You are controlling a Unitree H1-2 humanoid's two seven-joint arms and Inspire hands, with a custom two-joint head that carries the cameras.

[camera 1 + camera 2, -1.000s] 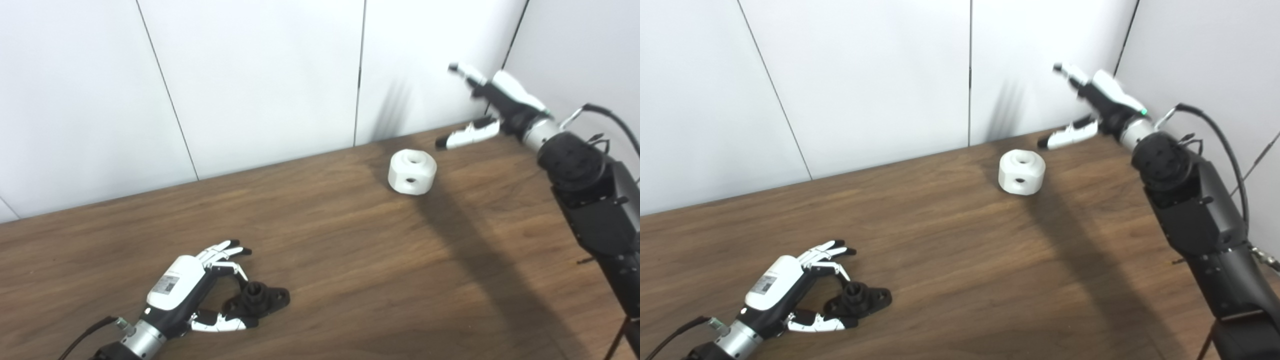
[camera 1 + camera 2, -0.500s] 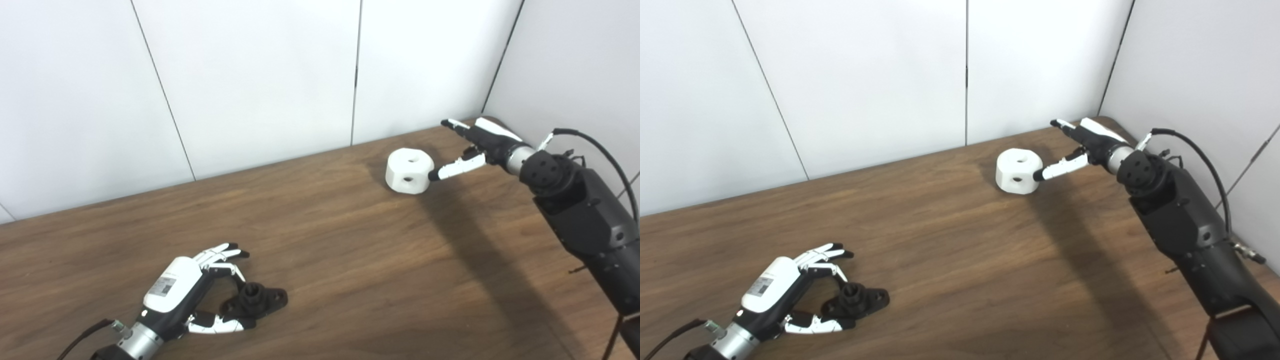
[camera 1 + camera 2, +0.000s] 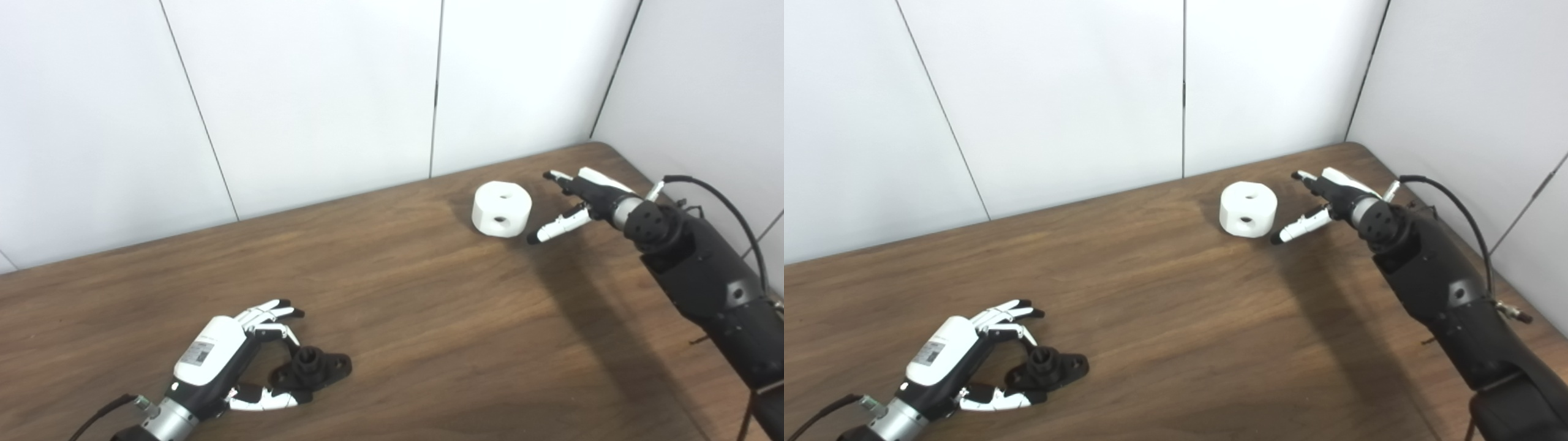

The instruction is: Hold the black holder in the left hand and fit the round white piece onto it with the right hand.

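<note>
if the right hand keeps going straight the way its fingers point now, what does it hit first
Most likely the round white piece. The right hand is open just to that piece's right, fingers aimed leftward at it, with only a small gap of bare table between. Depth is unclear, so the upper fingers might pass behind it.

A robot test cell or lab, by the look of it: a dark wood-grain surface (image 3: 398, 306) is boxed in at the back and right by plain white partition panels (image 3: 318, 92) with thin dark seams.

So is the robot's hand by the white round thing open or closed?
Open. The right hand has its fingers spread beside the round white piece, holding nothing.
</note>
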